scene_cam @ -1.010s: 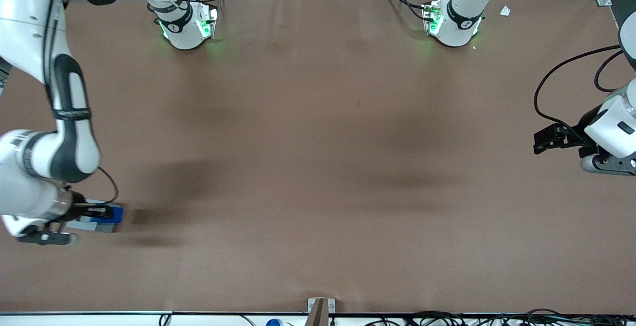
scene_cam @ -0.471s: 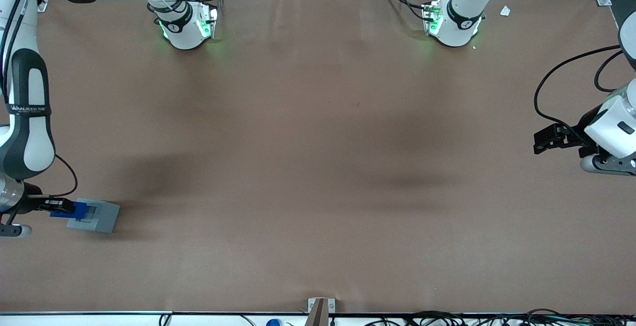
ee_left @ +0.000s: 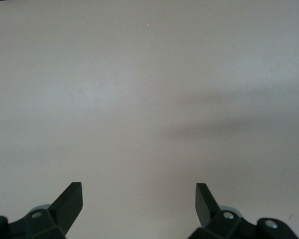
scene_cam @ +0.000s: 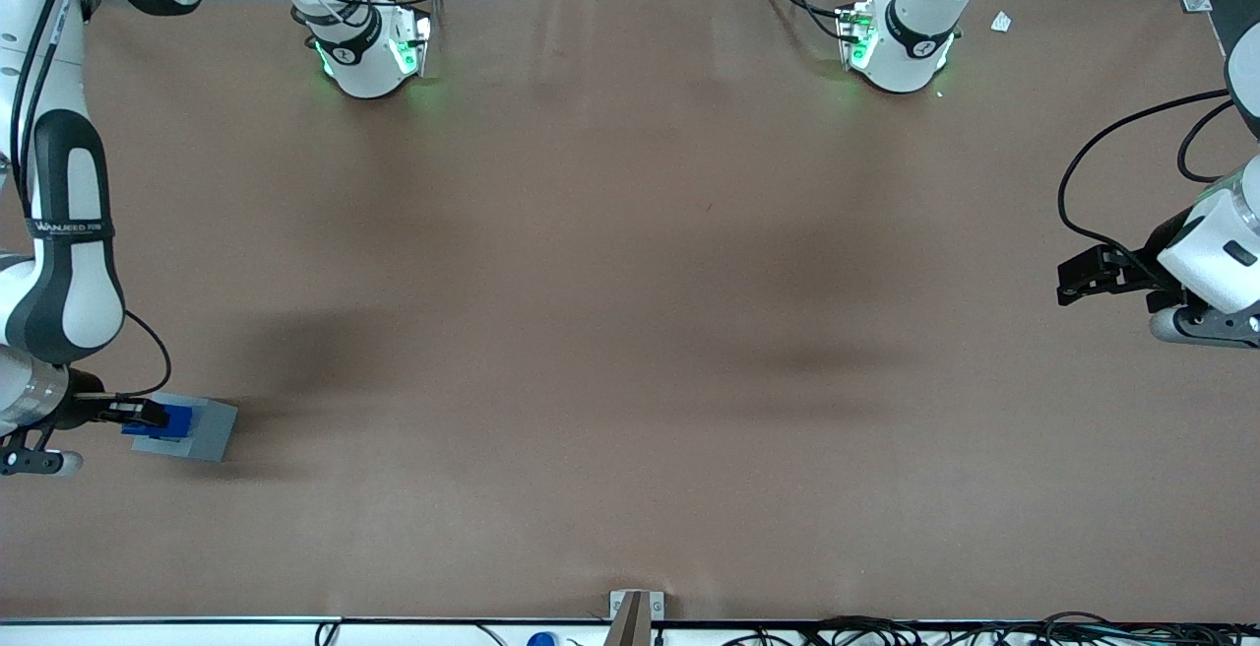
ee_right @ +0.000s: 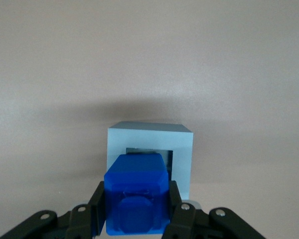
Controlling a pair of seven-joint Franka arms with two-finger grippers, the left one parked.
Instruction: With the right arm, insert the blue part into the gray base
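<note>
jaws clamping glossy blue part (ee_right: 136, 199), above square-recessed gray base (ee_right: 150, 141)

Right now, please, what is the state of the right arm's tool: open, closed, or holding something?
Right arm's tool: closed on the blue part, holding it above the gray base at the working arm's end of the table; not yet inserted.

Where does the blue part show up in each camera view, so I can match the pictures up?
Front view: the blue part is held in the gripper, over the gray base, at the working arm's end of the table.
Right wrist view: the blue part sits between the fingers, overlapping the gray base.
Left wrist view: not in it.
Shared landmark: the gray base.
</note>
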